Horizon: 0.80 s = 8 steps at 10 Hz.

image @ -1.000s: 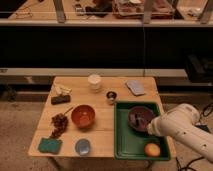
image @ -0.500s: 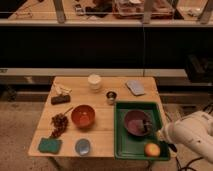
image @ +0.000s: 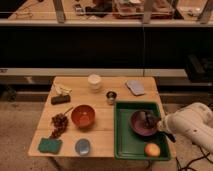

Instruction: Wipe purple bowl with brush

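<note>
Purple bowl [image: 138,128] sits in the green tray [image: 125,142] at the right end of the bench [image: 106,136], behind a yellow-orange fruit [image: 152,149]. Claw [image: 148,119] is over the bowl's inside; whether it is apart or together cannot be told. To the left stands an orange bowl [image: 83,116]. Farther back are a metal cup [image: 111,96] and a white container [image: 94,81].

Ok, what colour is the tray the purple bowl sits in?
Green tray, best in the camera view; the hand is over the purple bowl.
</note>
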{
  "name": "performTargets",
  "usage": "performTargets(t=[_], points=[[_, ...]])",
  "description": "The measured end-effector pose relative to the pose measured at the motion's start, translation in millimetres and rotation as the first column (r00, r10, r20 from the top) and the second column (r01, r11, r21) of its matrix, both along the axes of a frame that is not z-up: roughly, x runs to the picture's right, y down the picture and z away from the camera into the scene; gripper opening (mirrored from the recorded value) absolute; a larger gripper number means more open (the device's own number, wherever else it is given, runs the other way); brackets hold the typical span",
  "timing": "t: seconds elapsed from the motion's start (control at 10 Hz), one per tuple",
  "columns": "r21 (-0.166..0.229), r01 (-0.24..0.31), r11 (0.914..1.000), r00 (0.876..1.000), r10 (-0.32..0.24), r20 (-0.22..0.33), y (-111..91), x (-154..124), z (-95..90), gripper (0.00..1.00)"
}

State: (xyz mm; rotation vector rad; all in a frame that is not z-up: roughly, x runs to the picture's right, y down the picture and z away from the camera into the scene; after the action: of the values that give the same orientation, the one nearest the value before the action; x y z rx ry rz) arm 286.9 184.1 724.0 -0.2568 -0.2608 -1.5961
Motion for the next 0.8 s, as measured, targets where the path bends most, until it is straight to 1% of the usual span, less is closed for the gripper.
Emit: performTargets(t=[0.1, 0.3, 0.4, 0.6, 0.7, 0.8], points=[[-0.003, 0.010, 0.9999, 1.000, -0.010, 0.010, 1.5, -13.2, 2.5, 0.00], [-0.006, 0.049, 0.9988, 0.998, -0.048, 0.046, 8.6, -41.4, 0.8, 0.00], [-0.009, 0.077, 0.9970, 0.994, -0.076, 0.077, 19.1, -52.1, -8.1, 0.00], [-0.014, 0.111, 0.9937, 0.988, -0.109, 0.107, 31.7, -53.2, -21.6, 0.00], [-0.016, 0.125, 0.9921, 0.986, -0.122, 0.109, 37.5, -45.9, -29.2, 0.00], [-0.017, 0.124, 0.9921, 0.987, -0.122, 0.104, 39.9, -37.5, -32.7, 0.00]])
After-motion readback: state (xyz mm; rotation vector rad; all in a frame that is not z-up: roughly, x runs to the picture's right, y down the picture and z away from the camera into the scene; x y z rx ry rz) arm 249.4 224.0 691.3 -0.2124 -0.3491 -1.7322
